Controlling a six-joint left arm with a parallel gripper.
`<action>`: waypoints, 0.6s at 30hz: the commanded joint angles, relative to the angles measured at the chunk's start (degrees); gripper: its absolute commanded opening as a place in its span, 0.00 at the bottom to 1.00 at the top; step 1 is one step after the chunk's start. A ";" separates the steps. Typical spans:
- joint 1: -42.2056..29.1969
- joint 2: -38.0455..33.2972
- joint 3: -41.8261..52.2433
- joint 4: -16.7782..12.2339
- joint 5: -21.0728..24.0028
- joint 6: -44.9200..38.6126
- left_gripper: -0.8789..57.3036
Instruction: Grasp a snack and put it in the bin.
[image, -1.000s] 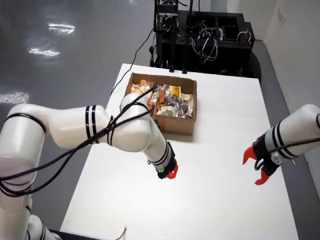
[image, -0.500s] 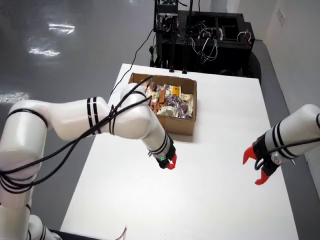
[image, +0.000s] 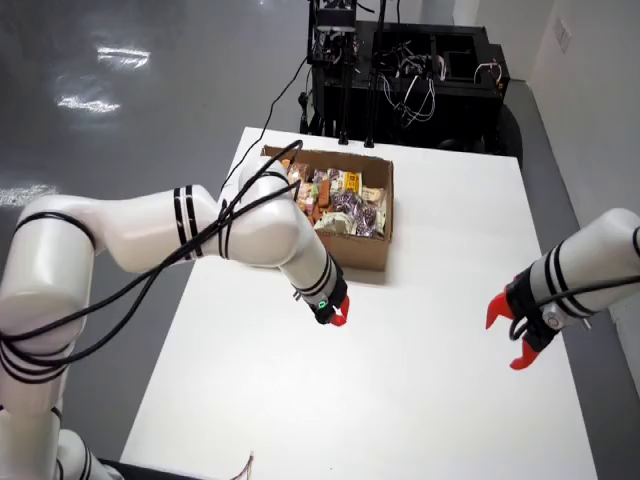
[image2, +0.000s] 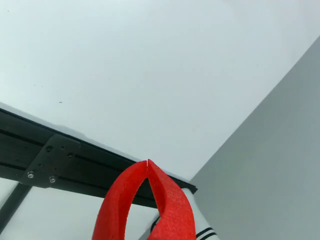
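From above, the gripper (image: 338, 316) hangs over bare table (image: 420, 400), tips apparently together and empty. The snacks (image: 340, 203) lie in the box (image: 352, 250) just behind it, nearer this arm. The view riding on the gripper shows red fingers (image2: 170, 200) touching.

The view from above stands high at the near edge of the white rectangular table (image: 430, 400), looking down and across to its far edge and the black equipment rack (image: 400, 70) beyond. The view that rides on a gripper sits very close behind closed red fingertips (image2: 170, 205), facing bare white tabletop (image2: 150, 75). Both share that tabletop.
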 joint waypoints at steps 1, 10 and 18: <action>0.26 -0.04 0.03 0.04 0.00 0.06 0.01; 0.01 -0.06 0.04 0.04 0.00 0.09 0.01; -0.78 -0.06 0.04 0.04 -0.06 0.09 0.01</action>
